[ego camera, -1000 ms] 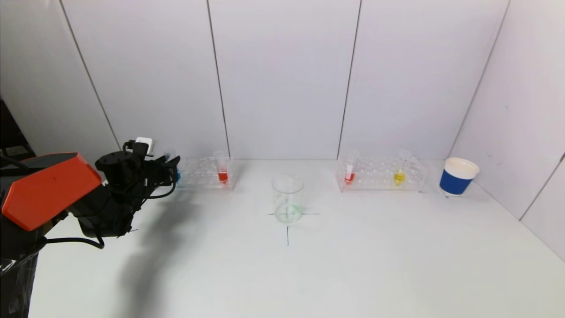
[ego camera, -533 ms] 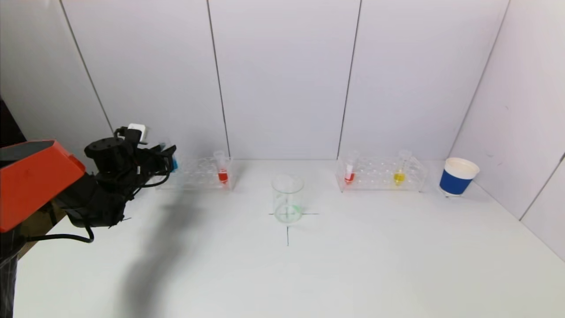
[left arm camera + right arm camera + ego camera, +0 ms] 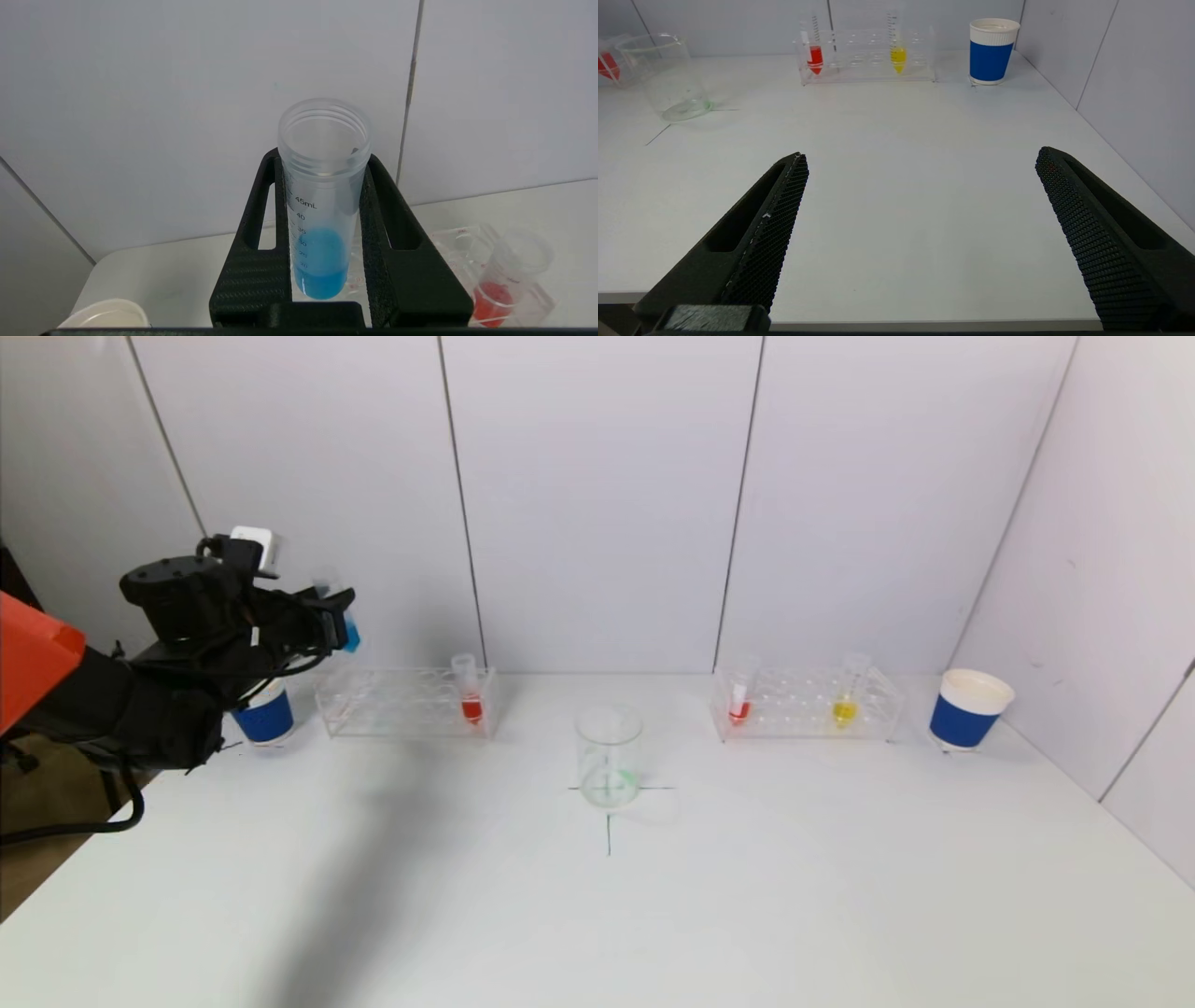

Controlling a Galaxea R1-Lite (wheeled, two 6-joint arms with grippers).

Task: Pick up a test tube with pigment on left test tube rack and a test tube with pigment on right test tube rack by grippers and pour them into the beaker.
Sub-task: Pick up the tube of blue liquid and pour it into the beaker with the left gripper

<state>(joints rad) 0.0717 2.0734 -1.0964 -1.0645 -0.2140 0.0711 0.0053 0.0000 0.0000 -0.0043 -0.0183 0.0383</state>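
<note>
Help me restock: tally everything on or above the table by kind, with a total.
Test tubes: 4: blue tube held in the left gripper, red tube, red tube, yellow tube
Racks: 2: left rack, right rack
Paper cups: 2
Beaker: 1
Total: 9

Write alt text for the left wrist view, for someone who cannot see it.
The left gripper jaws clamp an upright, uncapped blue tube, about a third full, held up in front of a white wall. Below lie a white table, a rack holding a red tube, and a cup's rim.
</note>
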